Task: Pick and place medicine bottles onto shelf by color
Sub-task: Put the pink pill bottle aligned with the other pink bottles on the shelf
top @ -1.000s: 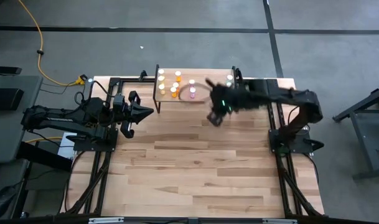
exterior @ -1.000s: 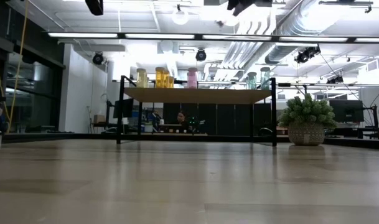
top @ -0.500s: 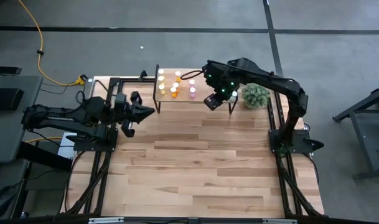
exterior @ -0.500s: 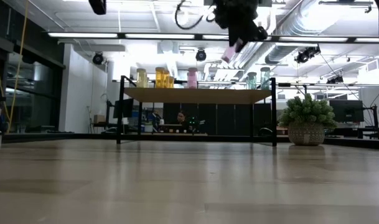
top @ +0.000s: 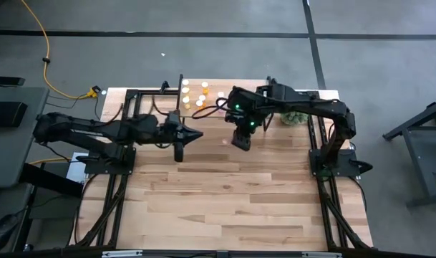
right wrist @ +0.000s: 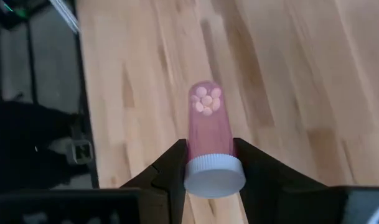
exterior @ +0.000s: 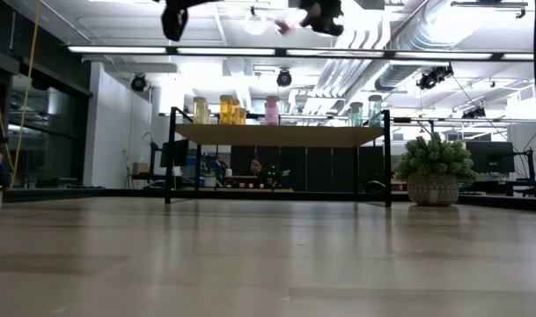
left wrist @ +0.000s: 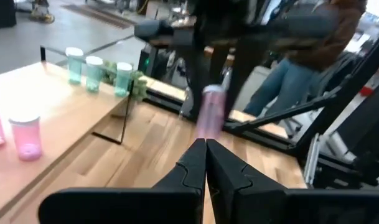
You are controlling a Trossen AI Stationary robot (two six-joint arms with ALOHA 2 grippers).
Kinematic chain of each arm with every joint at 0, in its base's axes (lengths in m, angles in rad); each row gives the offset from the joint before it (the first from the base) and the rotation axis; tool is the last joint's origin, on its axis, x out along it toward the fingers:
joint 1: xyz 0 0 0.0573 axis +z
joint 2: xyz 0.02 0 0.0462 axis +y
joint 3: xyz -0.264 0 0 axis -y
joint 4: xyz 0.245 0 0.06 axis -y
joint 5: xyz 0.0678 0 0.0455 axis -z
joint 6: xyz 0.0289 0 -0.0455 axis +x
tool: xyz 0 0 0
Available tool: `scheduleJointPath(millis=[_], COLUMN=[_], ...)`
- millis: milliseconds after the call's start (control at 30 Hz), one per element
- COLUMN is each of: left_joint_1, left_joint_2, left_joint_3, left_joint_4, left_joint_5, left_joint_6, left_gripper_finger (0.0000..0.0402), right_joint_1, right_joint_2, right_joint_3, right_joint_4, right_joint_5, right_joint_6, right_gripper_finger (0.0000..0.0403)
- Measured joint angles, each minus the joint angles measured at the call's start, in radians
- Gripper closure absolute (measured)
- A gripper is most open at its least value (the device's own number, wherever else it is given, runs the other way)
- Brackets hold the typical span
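My right gripper [top: 240,137] hangs over the table in front of the shelf [top: 203,107], shut on a pink medicine bottle [right wrist: 209,134] with a white cap; the low view shows that bottle [exterior: 290,22] high above the table. My left gripper [top: 196,134] is shut and holds nothing, pointing level toward the bottle; its fingertips [left wrist: 206,149] meet just short of the pink bottle [left wrist: 209,115]. Other yellow, orange, pink and teal bottles [exterior: 237,109] stand on the shelf top [exterior: 281,134]. My right gripper pinches the pink bottle between its two fingers [right wrist: 170,165], on the body's sides just under the white cap [right wrist: 197,149]. The fingers come slanting down from above. The bottle is lifted clear of the table, tilted, cap end toward the wrist and bottom end [right wrist: 206,99] pointing down and away.
A fuzzy green plant in a pot [top: 295,115] stands at the far right beside the shelf [exterior: 435,167]. A person stands beyond the table's right side [left wrist: 301,56]. Bare wood table [top: 232,193] stretches toward the near edge.
My left gripper has reached toward the table's right, still shut, and now points at the bottle. My right gripper has carried the pink bottle from beside the shelf toward the near edge and slightly left, turning its wrist, so the bottle hangs at a different tilt.
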Motion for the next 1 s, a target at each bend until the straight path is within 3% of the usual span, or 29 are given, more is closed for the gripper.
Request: scheduleJointPath(millis=[233,500,1000], left_joint_1=[0.000,0.000,-0.001], left_joint_2=[0.114,0.169,0.182], left_joint_3=[0.045,0.097,0.097], left_joint_4=[0.004,0.068,0.056], left_joint_5=[-0.001,0.006,0.036], left_joint_6=[-0.027,-0.036,-0.036], left_gripper_finger=[0.0401,0.0401,0.0401], right_joint_1=[0.067,0.094,0.093], right_joint_2=[0.000,0.004,0.005], right_joint_3=[0.000,0.000,-0.001], right_joint_4=[0.147,0.173,0.207], right_joint_5=[0.015,0.163,0.168], right_joint_6=[0.053,0.103,0.123], right_gripper_finger=[0.0295,0.0295,0.0295])
